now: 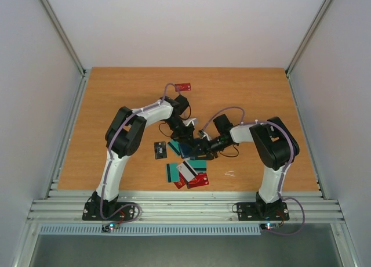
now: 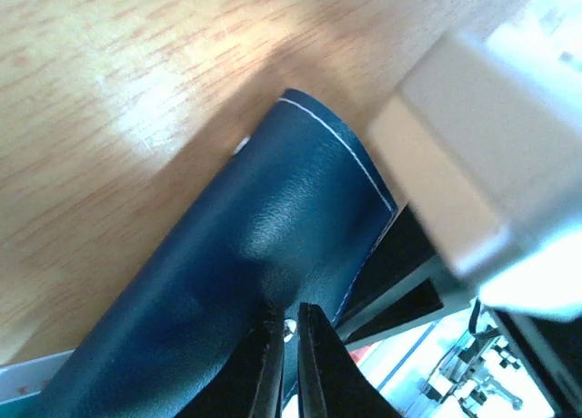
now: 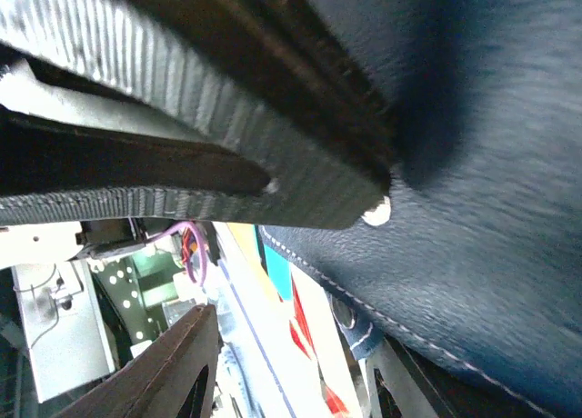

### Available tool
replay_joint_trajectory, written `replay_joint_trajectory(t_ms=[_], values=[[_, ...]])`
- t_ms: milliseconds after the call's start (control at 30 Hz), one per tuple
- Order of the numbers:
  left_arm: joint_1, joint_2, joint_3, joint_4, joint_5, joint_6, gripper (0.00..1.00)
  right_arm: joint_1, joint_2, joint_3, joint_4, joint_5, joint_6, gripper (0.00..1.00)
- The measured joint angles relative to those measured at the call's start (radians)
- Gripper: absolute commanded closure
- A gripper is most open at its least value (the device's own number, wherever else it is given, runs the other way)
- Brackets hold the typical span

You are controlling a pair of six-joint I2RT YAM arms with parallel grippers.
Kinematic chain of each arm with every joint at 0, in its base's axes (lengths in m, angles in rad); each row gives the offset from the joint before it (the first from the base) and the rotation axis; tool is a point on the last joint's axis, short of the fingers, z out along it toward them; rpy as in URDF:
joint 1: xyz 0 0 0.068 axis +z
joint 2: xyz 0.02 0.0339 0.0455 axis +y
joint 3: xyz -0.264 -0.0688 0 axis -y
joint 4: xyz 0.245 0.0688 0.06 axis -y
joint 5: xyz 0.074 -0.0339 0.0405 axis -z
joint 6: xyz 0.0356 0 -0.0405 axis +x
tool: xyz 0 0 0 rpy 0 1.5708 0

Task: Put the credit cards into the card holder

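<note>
Wallet (image 2: 264,254) held, no card seen inside.
My left gripper (image 2: 289,341) pinches the wallet mid-table; whether the right gripper (image 3: 291,263) grips it I cannot tell (jaws partly apart). Cards (image 1: 188,173) lie loose just nearer, a red card (image 1: 183,86) far off.

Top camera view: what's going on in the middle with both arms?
Both arms meet at the dark navy folding card holder mid-table. The left gripper is shut on it; the right gripper's parted fingers are at its edge, grip unclear. The red, teal, white and dark plastic credit cards lie loose on the wooden table; none visibly inserted.
</note>
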Motion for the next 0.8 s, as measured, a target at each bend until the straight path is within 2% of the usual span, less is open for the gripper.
replay_joint_trajectory(t_ms=[133, 433, 633, 800], values=[[0.012, 0.013, -0.001, 0.006, 0.04, -0.032, 0.92, 0.038, -0.003, 0.0, -0.005, 0.0, -0.005, 0.54], [0.072, 0.049, -0.041, 0.053, 0.223, -0.13, 0.91, 0.101, -0.027, 0.0, -0.053, 0.015, -0.043, 0.55], [0.072, 0.036, -0.064, 0.068, 0.214, -0.111, 0.91, 0.106, -0.055, 0.0, -0.064, 0.058, -0.035, 0.52], [0.072, -0.045, -0.148, 0.113, 0.124, -0.09, 0.91, 0.105, -0.152, -0.005, -0.039, 0.185, 0.101, 0.51]])
